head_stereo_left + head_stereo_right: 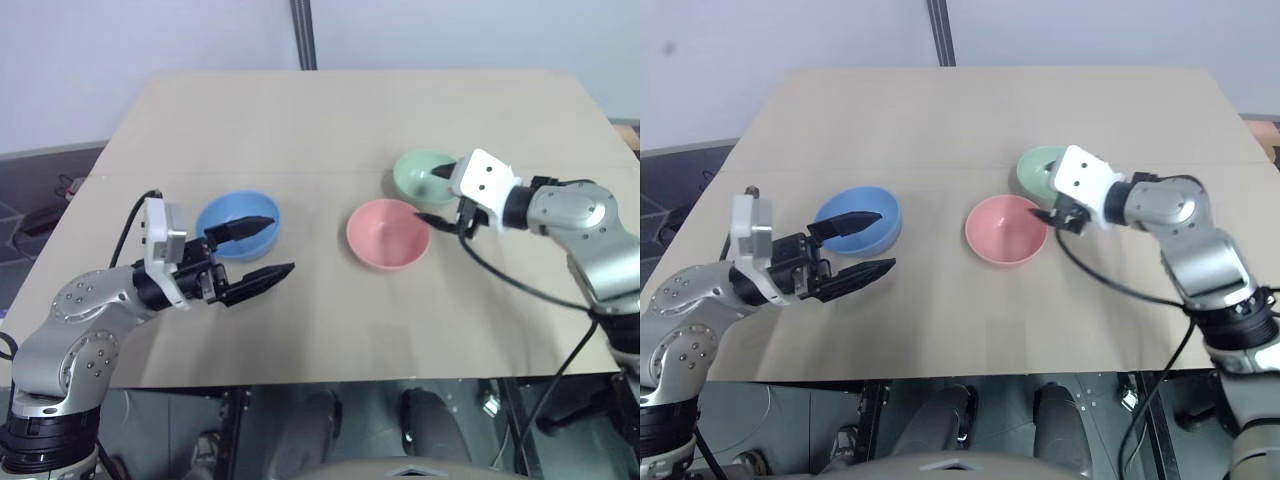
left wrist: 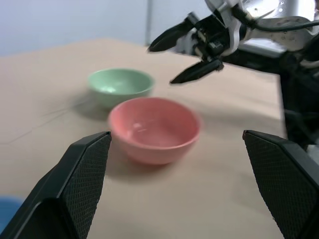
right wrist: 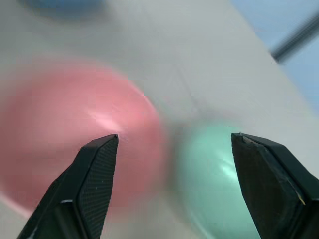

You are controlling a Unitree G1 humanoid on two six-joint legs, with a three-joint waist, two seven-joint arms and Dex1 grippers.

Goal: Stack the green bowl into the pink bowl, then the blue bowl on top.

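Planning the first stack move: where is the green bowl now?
The green bowl sits on the table at the robot's right, just beyond the pink bowl, beside the open right gripper.

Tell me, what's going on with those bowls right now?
Both grippers open, holding nothing. Right gripper between green bowl and pink bowl. Blue bowl by left gripper. Nothing stacked.

Silver-grey rounded arm segments, dotted with small dark screws. White boxy camera housing behind each claw: left claw (image 1: 262, 248), right claw (image 1: 436, 194). Black tapered fingers (image 2: 79, 184), cross-hatched on their inner pads. Black cables looping back from each wrist.
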